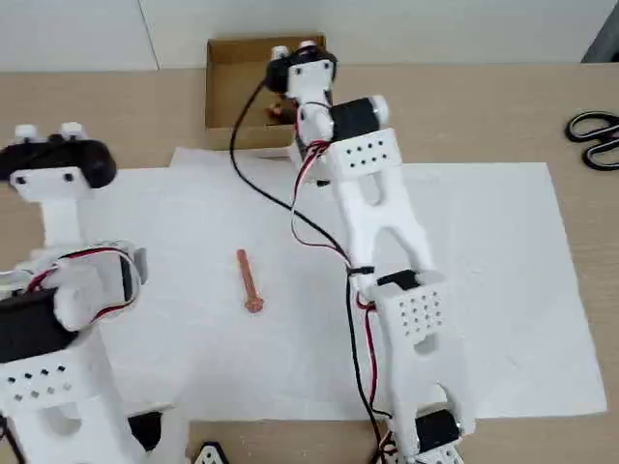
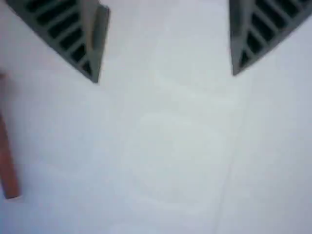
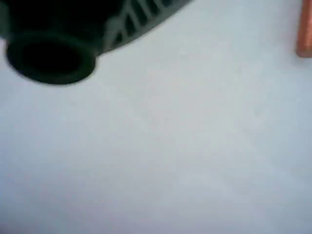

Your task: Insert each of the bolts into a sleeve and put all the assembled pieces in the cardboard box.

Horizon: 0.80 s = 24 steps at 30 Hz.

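Note:
A copper bolt (image 1: 248, 280) lies on the white paper (image 1: 464, 271), left of the middle. The cardboard box (image 1: 227, 87) stands at the back; something small and brown (image 1: 279, 111) shows inside it. The arm on the right stretches to the box, its gripper (image 1: 288, 97) over the box's right side. In the right wrist view a black sleeve (image 3: 46, 56) shows close up, with paper and a bolt end (image 3: 304, 29) behind it. My left gripper (image 2: 163, 78) is open and empty above the paper, a bolt (image 2: 7, 161) off to one side. That gripper (image 1: 58, 164) sits at the far left.
Black scissors (image 1: 595, 140) lie on the bare wood at the right edge. The right arm's cables (image 1: 290, 203) trail over the paper between the bolt and the box. Both arm bases occupy the table's front edge.

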Each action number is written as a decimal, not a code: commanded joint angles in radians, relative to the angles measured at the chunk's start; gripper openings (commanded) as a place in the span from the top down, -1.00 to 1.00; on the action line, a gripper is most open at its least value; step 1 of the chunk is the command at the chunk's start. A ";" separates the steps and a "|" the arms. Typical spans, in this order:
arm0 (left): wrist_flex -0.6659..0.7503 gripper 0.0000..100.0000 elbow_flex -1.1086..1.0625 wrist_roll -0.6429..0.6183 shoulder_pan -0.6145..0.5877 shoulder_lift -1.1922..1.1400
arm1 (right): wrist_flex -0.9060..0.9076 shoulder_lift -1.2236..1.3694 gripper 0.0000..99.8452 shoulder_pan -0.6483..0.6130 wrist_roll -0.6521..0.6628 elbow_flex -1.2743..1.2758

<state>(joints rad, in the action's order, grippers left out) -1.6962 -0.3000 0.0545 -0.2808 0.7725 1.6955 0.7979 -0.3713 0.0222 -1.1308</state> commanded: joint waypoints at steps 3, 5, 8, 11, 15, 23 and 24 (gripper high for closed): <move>0.078 0.67 0.010 -0.034 0.094 -0.184 | 0.004 -0.254 1.00 0.019 -0.025 0.227; 0.101 0.67 0.022 -0.057 0.115 -0.311 | -0.001 -0.343 1.00 0.015 -0.025 0.296; 0.115 0.67 0.071 -0.058 0.170 -0.485 | -0.001 -0.456 1.00 0.024 -0.021 0.348; 0.114 0.67 0.137 -0.071 0.238 -0.621 | -0.001 -0.527 1.00 0.061 0.003 0.391; 0.110 0.67 0.202 -0.224 0.322 -0.735 | -0.001 -0.588 1.00 0.093 0.003 0.446; 0.129 0.67 0.193 -0.615 0.413 -0.907 | -0.002 -0.633 1.00 0.094 0.003 0.468; 0.129 0.67 0.193 -0.620 0.422 -0.936 | -0.002 -0.633 1.00 0.094 0.003 0.468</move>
<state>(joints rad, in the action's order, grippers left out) -1.5796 -0.1327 -0.5132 0.1074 -0.1235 1.6955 0.2302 -0.2823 0.0176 -0.6598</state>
